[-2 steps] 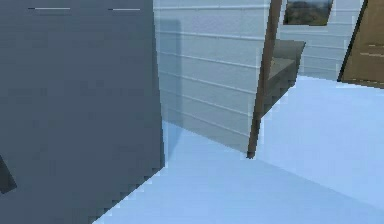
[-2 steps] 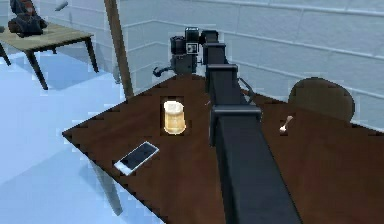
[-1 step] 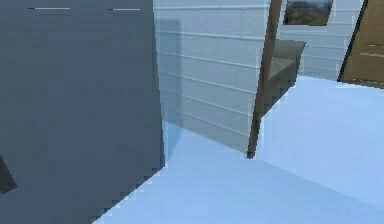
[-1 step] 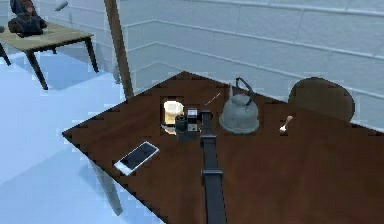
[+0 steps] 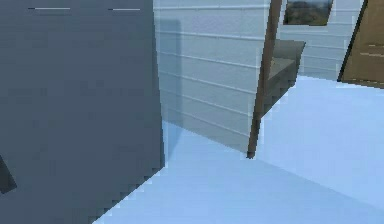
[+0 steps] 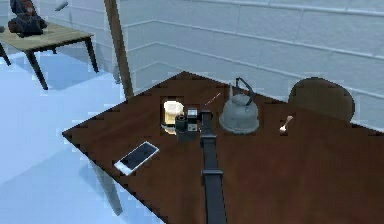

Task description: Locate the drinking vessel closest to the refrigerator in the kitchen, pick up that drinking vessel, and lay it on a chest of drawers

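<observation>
A short cream cup (image 6: 172, 109) stands on the dark wooden table (image 6: 300, 170), near its far left corner. My arm's dark bar rises from the bottom edge of the arm side view and ends right beside the cup. The gripper (image 6: 181, 124) lies against the cup's near right side. I cannot tell whether it touches the cup or holds anything, since the cup rests on the tabletop at the fingers.
On the same table are a grey kettle (image 6: 240, 108), a white phone (image 6: 137, 157), a small spoon (image 6: 287, 123) and a thin stick (image 6: 212, 99). A round chair back (image 6: 322, 97) stands behind. A wooden post (image 6: 120, 45) and a side table with a dark bust (image 6: 25, 20) lie left. Ahead: dark panel (image 5: 80, 100), plank wall (image 5: 210, 70), door (image 5: 365, 45).
</observation>
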